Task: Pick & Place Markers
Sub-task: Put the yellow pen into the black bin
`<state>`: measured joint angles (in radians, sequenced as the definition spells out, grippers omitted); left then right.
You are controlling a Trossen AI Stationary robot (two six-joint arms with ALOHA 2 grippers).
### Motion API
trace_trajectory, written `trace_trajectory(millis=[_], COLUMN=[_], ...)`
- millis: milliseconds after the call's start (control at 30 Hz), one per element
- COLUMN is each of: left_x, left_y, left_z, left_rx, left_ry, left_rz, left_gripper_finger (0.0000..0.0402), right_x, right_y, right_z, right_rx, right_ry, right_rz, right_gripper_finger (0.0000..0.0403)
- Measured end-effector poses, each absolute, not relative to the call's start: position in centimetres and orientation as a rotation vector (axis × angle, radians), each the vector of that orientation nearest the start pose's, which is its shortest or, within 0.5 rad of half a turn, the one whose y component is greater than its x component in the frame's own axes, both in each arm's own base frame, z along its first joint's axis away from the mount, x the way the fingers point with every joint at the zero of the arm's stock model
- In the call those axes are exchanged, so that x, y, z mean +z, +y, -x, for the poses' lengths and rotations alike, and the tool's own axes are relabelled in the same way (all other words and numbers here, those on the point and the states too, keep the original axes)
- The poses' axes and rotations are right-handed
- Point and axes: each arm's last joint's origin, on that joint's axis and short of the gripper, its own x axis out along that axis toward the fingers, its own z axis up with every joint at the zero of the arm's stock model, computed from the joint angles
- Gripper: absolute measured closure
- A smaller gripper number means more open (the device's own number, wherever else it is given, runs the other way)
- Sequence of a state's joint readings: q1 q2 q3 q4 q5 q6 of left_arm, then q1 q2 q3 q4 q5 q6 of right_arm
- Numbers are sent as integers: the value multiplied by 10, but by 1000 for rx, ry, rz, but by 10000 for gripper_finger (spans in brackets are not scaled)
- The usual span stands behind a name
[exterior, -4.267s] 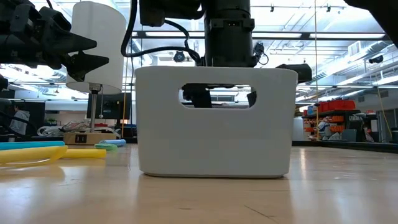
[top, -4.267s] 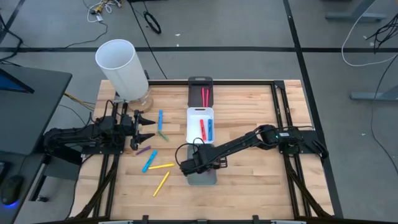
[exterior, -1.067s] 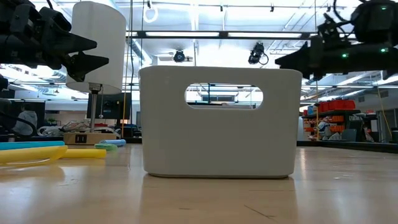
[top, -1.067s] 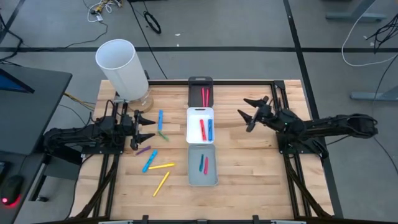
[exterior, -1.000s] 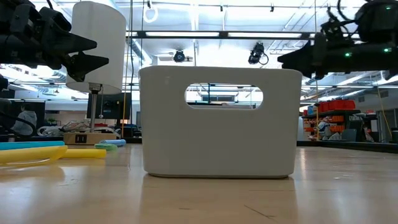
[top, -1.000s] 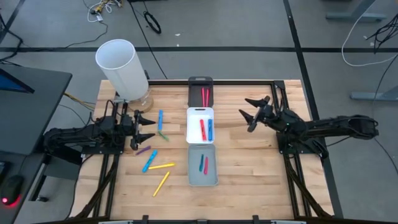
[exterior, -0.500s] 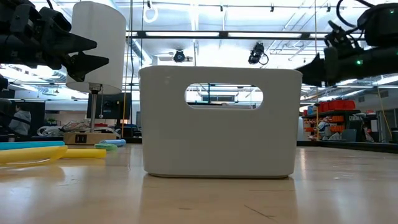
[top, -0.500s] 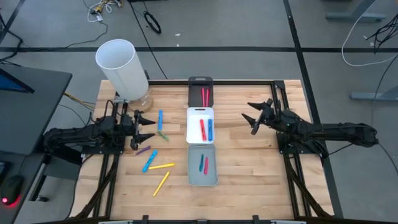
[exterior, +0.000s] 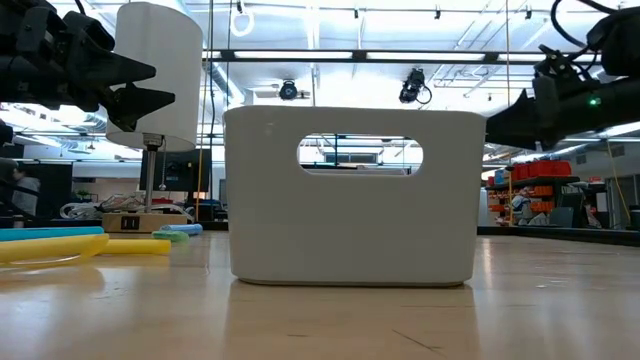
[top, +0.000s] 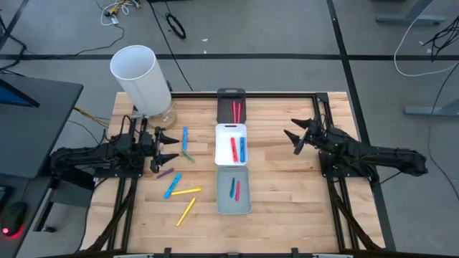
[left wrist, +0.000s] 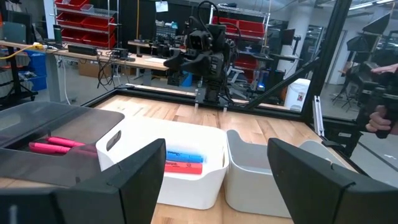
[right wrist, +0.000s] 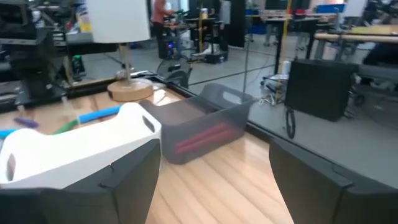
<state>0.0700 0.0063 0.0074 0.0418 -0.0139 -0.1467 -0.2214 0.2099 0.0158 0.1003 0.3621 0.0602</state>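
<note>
Several loose markers lie flat on the table's left half: a blue one point(top: 184, 136), a green one point(top: 188, 155), a purple one point(top: 166, 173), another blue one point(top: 172, 185) and two yellow ones point(top: 186, 191). Two red markers lie in the black tray point(top: 231, 95), a red and a blue one in the white tray point(top: 231, 130), and a blue and a red one in the grey tray point(top: 234, 208). My left gripper point(top: 173, 147) hovers open at the left, beside the loose markers. My right gripper point(top: 292, 142) hovers open, right of the white tray. Neither holds anything.
A tall white cylinder point(top: 140, 77) on a round wooden base stands at the far left corner. The three trays stand in a row down the table's middle. Bare wood lies between the trays and my right gripper. A person's hand point(left wrist: 378, 118) shows beyond the table.
My right gripper has drawn back toward the table's right edge, away from the trays, rising and opening wider. The markers and trays lie as before.
</note>
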Motion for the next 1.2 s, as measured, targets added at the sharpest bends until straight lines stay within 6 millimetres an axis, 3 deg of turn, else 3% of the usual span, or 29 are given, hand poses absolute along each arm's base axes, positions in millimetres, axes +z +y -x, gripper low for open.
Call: trace_trajectory(millis=[600, 1200], left_x=[169, 169], left_y=[7, 7], left_z=[-97, -97], left_rx=[80, 81], left_ry=[-48, -48], left_rz=[146, 145], left_gripper_finger=[113, 113], right_x=[179, 179], right_y=[-31, -31], right_z=[-89, -89], right_rx=[-593, -593], right_ry=[-139, -140], right_rz=[-77, -77], right_gripper_finger=[101, 101])
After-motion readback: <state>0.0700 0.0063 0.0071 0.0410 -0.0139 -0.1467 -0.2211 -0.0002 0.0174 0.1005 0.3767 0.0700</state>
